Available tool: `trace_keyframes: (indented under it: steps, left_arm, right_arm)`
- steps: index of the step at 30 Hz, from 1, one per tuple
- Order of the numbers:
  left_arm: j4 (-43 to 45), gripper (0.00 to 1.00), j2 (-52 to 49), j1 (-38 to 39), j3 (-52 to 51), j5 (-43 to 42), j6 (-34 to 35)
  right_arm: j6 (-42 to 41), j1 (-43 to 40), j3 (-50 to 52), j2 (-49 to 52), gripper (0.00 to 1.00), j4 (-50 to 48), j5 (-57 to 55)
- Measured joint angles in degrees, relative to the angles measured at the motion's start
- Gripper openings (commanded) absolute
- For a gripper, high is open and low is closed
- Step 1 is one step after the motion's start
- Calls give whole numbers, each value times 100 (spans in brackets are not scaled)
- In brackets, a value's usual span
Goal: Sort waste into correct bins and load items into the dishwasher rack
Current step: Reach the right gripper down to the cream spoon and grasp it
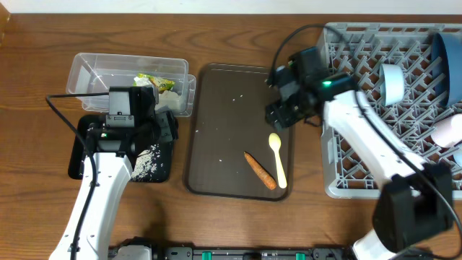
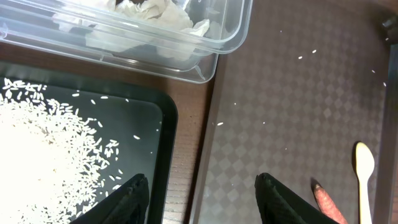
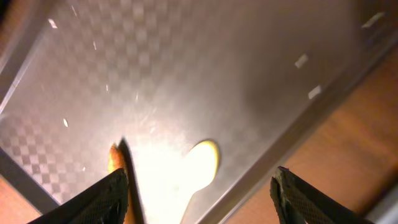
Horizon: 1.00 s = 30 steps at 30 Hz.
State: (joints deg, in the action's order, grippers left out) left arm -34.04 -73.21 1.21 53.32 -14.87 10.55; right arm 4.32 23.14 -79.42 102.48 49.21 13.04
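The clear tub [image 1: 94, 72] holds crumpled white and yellow-green wrappers [image 1: 155, 81], also in the left wrist view [image 2: 155, 12]. The black tray [image 1: 160, 173] holds a heap of rice [image 2: 37, 149]. My left gripper [image 2: 202, 199] is open and empty over the gap between the black tray and the brown tray. An orange carrot piece [image 1: 260, 170] and the pale yellow spoon [image 1: 278, 160] lie on the brown tray [image 1: 216, 108]. My right gripper [image 3: 199, 199] is open and empty above the spoon's bowl [image 3: 202, 165] at the tray's right edge. The grey rack [image 1: 361, 65] holds the dark blue bowl [image 1: 449, 61], the light blue cup [image 1: 393, 83] and the pink cup [image 1: 447, 130].
A few loose rice grains [image 2: 300, 57] are scattered on the brown tray. The rack's raised wall [image 1: 330, 144] stands close to the right of the brown tray. Bare wooden table [image 1: 29, 65] lies left of the tub.
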Motion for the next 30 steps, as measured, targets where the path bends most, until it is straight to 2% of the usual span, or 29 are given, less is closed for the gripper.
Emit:
trace_keyframes:
  steps: [16, 30]
  left_arm:
    - [0, 58, 0, 0, 0, 0, 0]
    - [0, 57, 0, 0, 0, 0, 0]
  right_arm:
    - [-1438, 310, 4, 916, 71, 450, -396]
    - [-1698, 610, 68, 1252, 65, 317, -994]
